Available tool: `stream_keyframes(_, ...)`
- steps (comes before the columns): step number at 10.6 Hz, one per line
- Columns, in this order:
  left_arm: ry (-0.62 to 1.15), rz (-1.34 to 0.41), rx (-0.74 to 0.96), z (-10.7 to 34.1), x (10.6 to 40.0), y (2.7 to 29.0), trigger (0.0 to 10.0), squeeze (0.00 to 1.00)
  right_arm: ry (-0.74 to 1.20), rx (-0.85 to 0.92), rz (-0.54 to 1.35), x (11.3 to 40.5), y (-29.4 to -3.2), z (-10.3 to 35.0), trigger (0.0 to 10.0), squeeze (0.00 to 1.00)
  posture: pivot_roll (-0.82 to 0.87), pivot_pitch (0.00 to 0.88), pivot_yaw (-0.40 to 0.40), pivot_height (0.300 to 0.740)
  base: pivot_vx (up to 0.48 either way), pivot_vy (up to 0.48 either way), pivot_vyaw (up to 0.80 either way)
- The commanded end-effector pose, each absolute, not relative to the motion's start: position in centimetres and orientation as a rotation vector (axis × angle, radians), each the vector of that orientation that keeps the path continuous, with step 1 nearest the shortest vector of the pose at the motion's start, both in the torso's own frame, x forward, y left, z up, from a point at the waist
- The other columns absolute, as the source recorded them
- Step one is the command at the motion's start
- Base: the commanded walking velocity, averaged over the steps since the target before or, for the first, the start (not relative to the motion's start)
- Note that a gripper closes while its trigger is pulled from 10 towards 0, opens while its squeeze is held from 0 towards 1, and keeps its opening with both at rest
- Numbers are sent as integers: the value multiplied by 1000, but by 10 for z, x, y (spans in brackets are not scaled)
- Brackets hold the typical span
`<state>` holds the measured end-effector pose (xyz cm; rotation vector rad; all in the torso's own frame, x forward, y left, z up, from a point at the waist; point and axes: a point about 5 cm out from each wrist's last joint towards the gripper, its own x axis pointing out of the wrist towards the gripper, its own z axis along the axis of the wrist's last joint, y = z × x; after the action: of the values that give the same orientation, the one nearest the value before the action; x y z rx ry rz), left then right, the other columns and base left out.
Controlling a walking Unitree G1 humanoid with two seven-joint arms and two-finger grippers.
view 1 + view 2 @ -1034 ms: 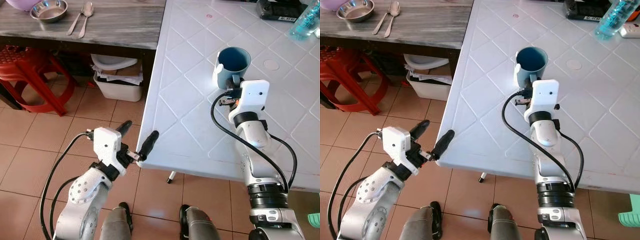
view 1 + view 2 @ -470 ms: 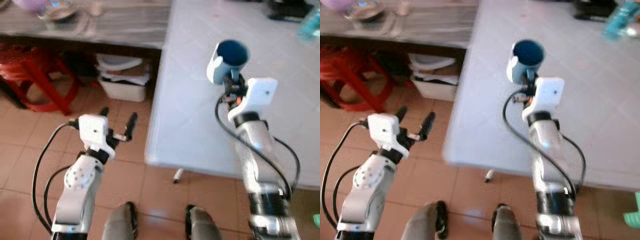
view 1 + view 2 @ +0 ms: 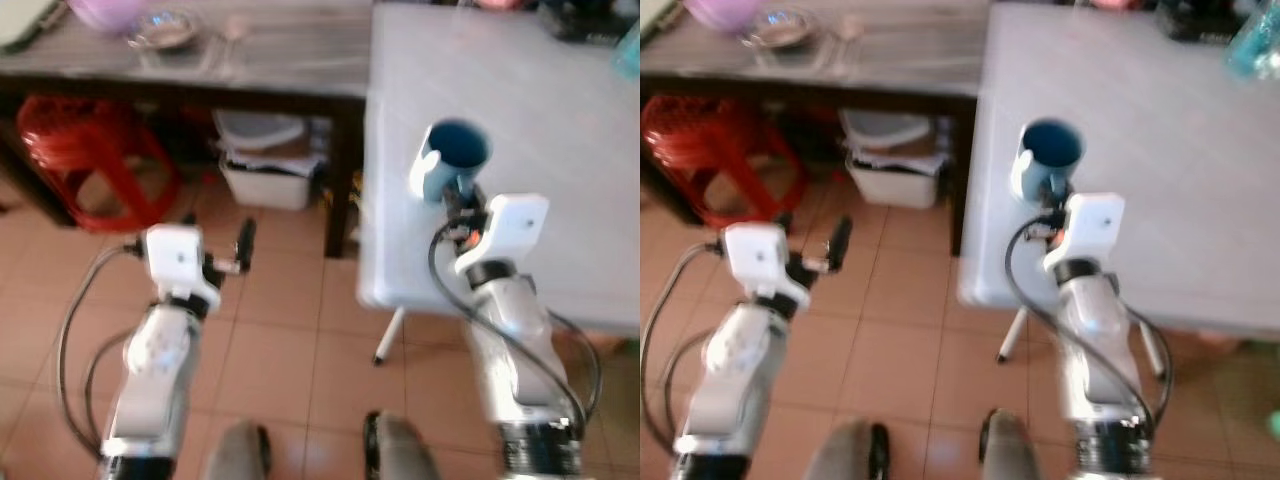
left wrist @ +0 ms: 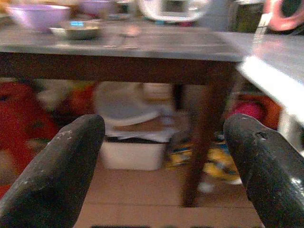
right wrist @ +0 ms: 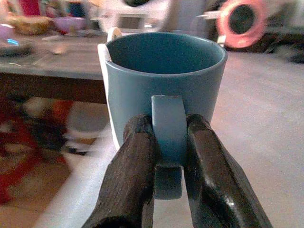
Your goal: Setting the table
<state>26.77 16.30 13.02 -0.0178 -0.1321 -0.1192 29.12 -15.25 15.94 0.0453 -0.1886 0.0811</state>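
A red plastic stool (image 3: 95, 160) stood under the dark wooden table (image 3: 280, 60), which carried a purple bowl (image 3: 105, 14) and a steel bowl (image 3: 165, 28). The left gripper (image 3: 228, 262) hung over the tiled floor (image 3: 290, 330), fingers spread wide and empty. Further right, the right gripper (image 5: 168, 156) pinched the handle of the blue mug (image 3: 452, 160), which was upright above the white table (image 3: 560, 150), near its edge.
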Motion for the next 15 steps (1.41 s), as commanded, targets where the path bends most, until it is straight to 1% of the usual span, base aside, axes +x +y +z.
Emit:
stream_keyframes(1, -136, -96, -3, 130, 269, 165, 10000, 0, -226, 44, 97, 291, -149, 171, 10000, 0, -32, 165, 15, 740, 281, 390, 0)
stream_keyframes(3, -141, -95, -10, 131, 272, 161, 10000, 0, -242, 31, 74, 293, -150, 174, 10000, 0, -30, 170, 14, 740, 358, 319, 0)
stream_keyframes(6, -148, -77, 5, 131, 274, 158, 10000, 0, -196, 55, 107, 293, -146, 173, 10000, 0, -40, 176, 11, 740, 460, 0, 0)
stream_keyframes(7, -142, -78, 6, 129, 275, 157, 10000, 0, -175, 25, 64, 294, -148, 171, 10000, 0, -46, 176, 12, 740, 480, 0, 0)
stream_keyframes(9, -151, -82, 13, 130, 278, 156, 10000, 0, -183, -4, 98, 294, -148, 170, 10000, 0, -49, 175, 12, 740, 480, 0, 0)
stream_keyframes(11, -153, -84, 26, 129, 278, 156, 10000, 0, -179, 30, 86, 296, -147, 172, 10000, 0, -51, 176, 14, 740, 480, 0, 0)
stream_keyframes(13, -166, -101, 12, 132, 280, 149, 10000, 0, -197, -11, 130, 297, -141, 175, 10000, 0, -51, 174, 15, 740, 480, 0, 0)
stream_keyframes(14, -170, -109, 13, 132, 280, 147, 10000, 0, -196, -4, 129, 297, -142, 175, 10000, 0, -51, 175, 16, 740, 480, 0, 0)
stream_keyframes(15, -177, -121, 17, 133, 279, 146, 10000, 0, -213, -16, 76, 297, -150, 176, 10000, 0, -49, 175, 17, 740, 480, 0, 0)
